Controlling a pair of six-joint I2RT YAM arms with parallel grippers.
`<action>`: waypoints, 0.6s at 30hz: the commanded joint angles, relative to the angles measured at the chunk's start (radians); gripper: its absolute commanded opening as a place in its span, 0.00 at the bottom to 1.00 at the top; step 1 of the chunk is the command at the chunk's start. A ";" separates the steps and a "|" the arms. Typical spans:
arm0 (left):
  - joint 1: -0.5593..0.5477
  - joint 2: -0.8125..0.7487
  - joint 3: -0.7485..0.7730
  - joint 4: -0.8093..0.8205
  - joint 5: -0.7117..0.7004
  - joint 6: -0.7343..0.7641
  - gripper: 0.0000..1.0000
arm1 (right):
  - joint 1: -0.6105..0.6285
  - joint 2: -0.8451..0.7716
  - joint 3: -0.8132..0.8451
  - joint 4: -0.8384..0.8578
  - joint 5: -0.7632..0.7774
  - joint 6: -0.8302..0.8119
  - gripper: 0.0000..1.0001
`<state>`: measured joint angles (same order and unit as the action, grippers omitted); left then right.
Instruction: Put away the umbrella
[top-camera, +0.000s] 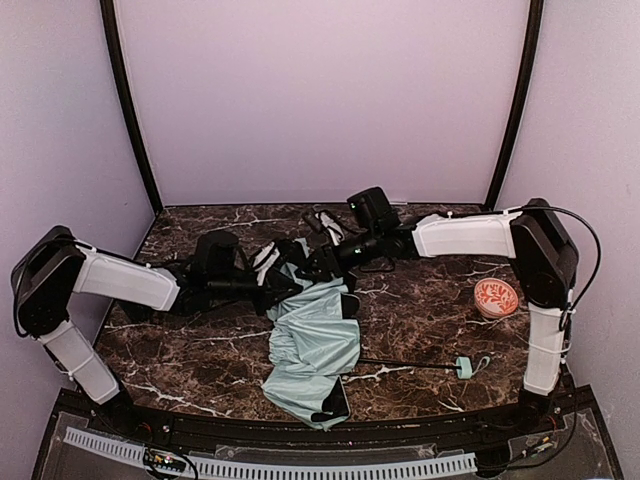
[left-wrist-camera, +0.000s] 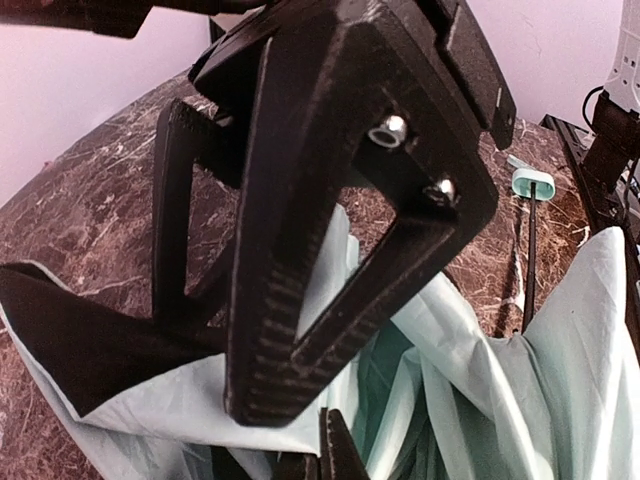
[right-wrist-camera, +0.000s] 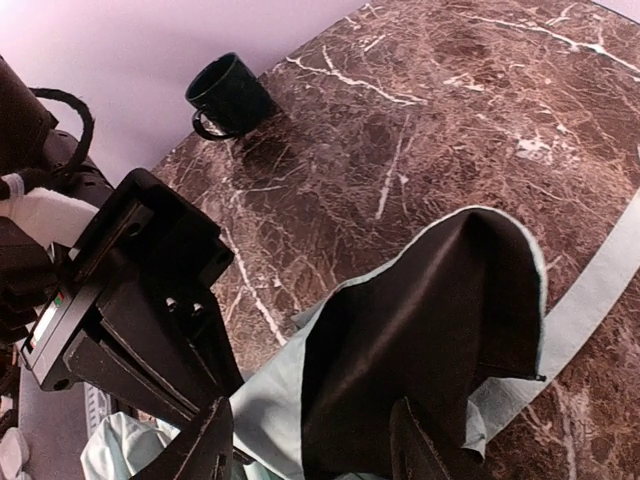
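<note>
Left gripper clenched tight, by the look of it pinching the far hem of the umbrella. Right gripper sits just beside it on that same hem, its fingers spread astride a raised fold of black lining, not yet biting. Two holds on one edge suggest gathering the cloth (it lies slack, half-collapsed). The umbrella sprawls on the table, with shaft and handle poking out to its right. Stowing barely begun, I judge.
</note>
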<state>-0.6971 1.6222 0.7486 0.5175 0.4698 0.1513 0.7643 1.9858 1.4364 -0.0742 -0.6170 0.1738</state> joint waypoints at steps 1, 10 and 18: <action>-0.040 -0.057 -0.009 -0.009 -0.034 0.115 0.00 | 0.003 -0.015 -0.001 0.076 -0.132 0.044 0.54; -0.067 -0.089 -0.023 -0.030 -0.098 0.146 0.00 | 0.020 -0.018 -0.007 0.031 -0.125 0.044 0.02; -0.070 -0.124 -0.055 -0.053 -0.118 0.133 0.31 | -0.002 -0.147 -0.090 0.084 -0.097 0.072 0.00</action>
<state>-0.7624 1.5345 0.7082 0.4961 0.3622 0.2890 0.7734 1.9415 1.3880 -0.0551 -0.7254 0.2230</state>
